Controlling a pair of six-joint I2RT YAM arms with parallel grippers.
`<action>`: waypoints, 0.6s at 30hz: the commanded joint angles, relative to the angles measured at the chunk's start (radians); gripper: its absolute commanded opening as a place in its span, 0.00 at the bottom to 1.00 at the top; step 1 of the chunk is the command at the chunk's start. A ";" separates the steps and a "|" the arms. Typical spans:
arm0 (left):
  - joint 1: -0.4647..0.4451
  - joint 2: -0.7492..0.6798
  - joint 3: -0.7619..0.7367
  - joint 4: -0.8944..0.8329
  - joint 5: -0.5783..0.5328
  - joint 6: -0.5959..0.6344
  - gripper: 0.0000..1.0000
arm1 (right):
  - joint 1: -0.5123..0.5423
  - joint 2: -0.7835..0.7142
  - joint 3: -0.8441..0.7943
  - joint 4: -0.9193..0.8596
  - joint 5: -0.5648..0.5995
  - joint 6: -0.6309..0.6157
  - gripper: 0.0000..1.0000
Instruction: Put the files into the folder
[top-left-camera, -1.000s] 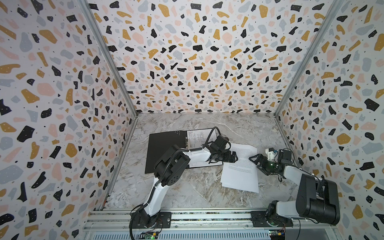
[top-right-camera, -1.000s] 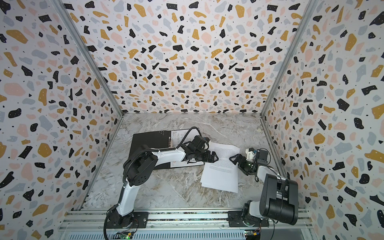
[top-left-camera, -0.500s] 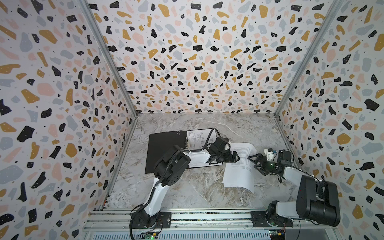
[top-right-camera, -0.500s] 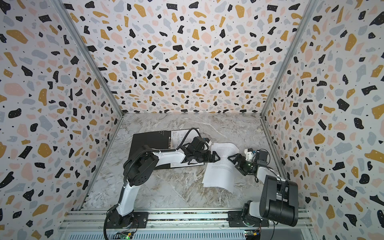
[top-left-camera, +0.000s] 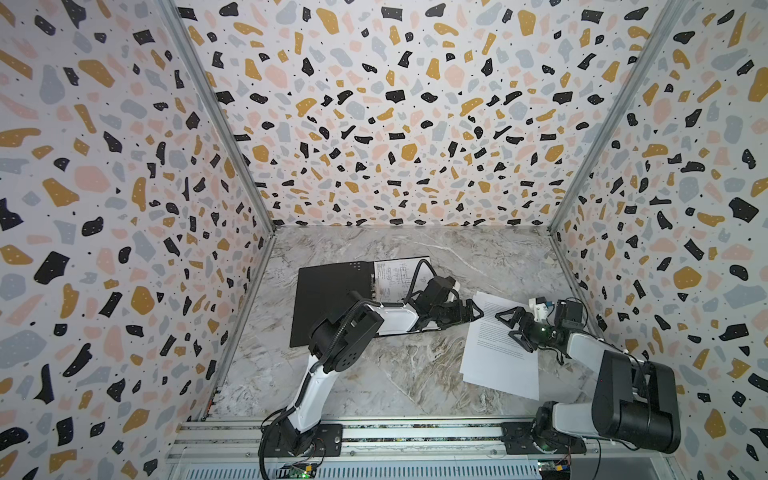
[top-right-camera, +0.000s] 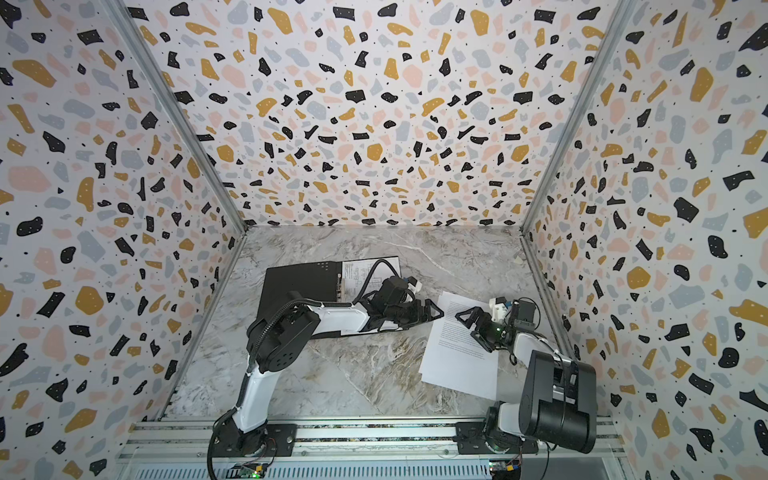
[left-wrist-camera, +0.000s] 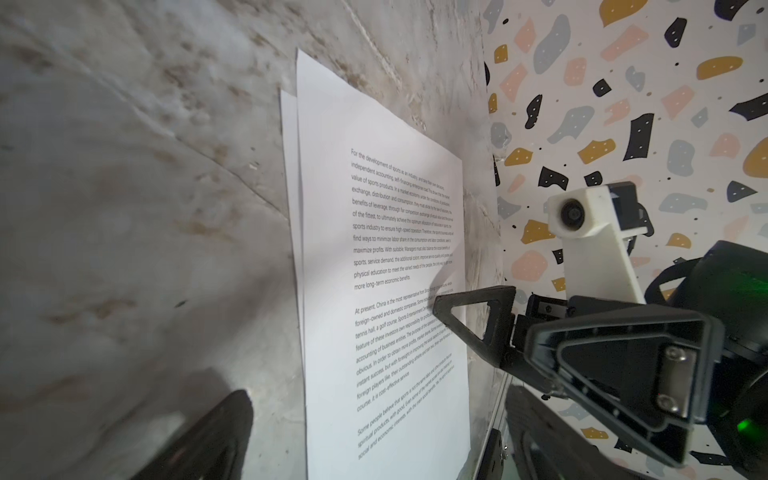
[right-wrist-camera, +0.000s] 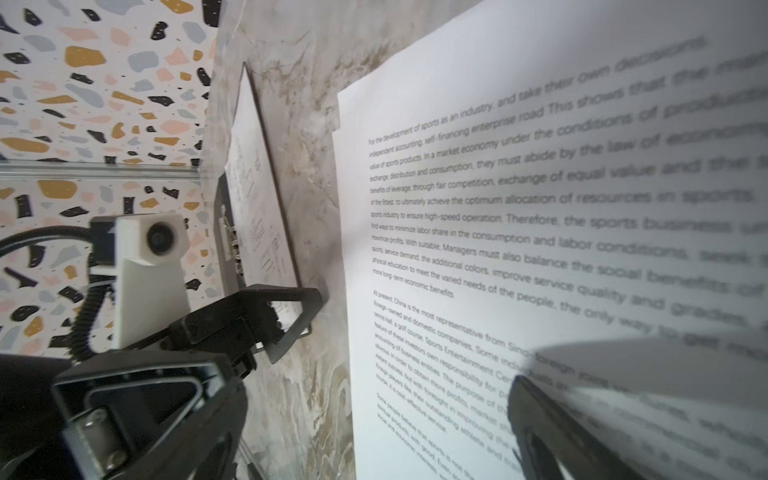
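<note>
Text sheet (top-left-camera: 498, 357) lies flat on the table (top-left-camera: 395, 374) at the near right, outside the folder; the top views give it almost as a single page, but my left wrist view shows plainly the edge of a second sheet (left-wrist-camera: 289, 166) under it, and my right wrist view shows that sheet's corner; my right gripper (top-left-camera: 503, 324) hangs over the text sheet's far part, jaws spread wide, gripping nothing; whether its lower finger touches the paper I cannot tell; my left gripper (top-left-camera: 476, 311) faces it from just beside the sheet's left edge, equally wide and empty; farther back on the left the folder (top-left-camera: 328, 299) lies open, black inside up, the diagram sheet (top-left-camera: 390, 276) on its right half; my right wrist view shows a metal clip (right-wrist-camera: 230, 245) at the spine, while the top views show the whole black left half.
</note>
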 joint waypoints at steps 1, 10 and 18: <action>0.007 -0.013 0.004 -0.003 -0.008 0.008 0.96 | -0.008 -0.072 0.077 -0.140 0.133 -0.085 0.99; 0.001 0.020 0.146 -0.302 -0.069 0.206 0.95 | -0.055 -0.139 0.108 -0.227 0.382 -0.116 0.99; -0.015 0.118 0.295 -0.444 -0.081 0.306 0.90 | -0.133 -0.080 0.080 -0.211 0.416 -0.135 0.99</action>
